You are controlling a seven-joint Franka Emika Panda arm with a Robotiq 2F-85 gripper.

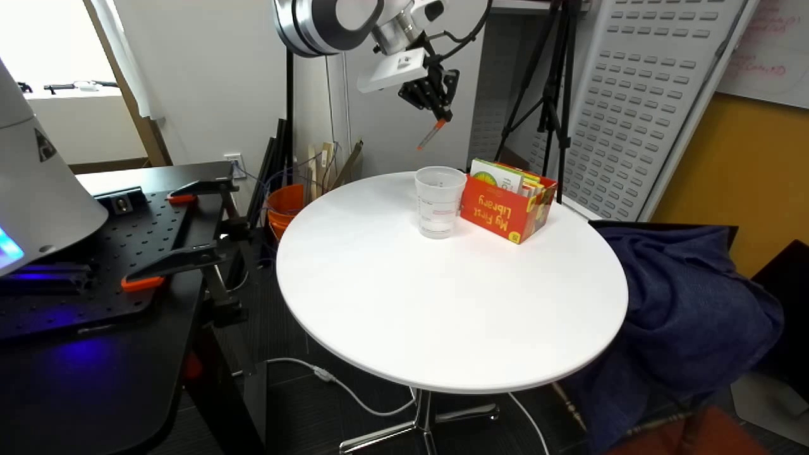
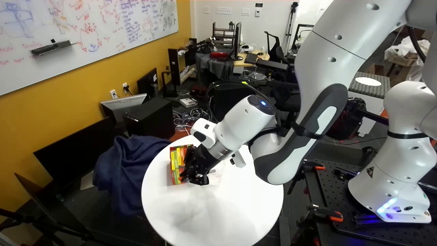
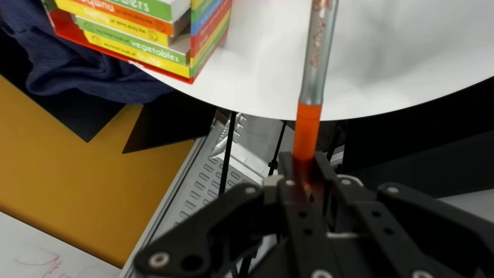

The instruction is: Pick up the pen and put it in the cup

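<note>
1. Left edge of the white table, as an exterior view has it: the pen slants, lower tip this way. Lowered so, we judge, it could snag on the rim of the clear cup; the white top here gives us room to shift.
2. Inward from that edge: the cup stands upright, lower than the pen. Likely light, it might tip if bumped and roll toward an edge. Whether the pen lines up over its mouth, we cannot tell.
3. Above: the gripper is clenched on the pen's orange end. Pinched at one end only, the thin barrel may swivel if we push it against the cup.
4. Toward the right edge: the box of books sits just beside the cup. Straying this way could drop the pen among the books; we judge room tight.
5. Past the right edge: a dark blue cloth. Along the near edge, white top leaves us room to retreat.
</note>
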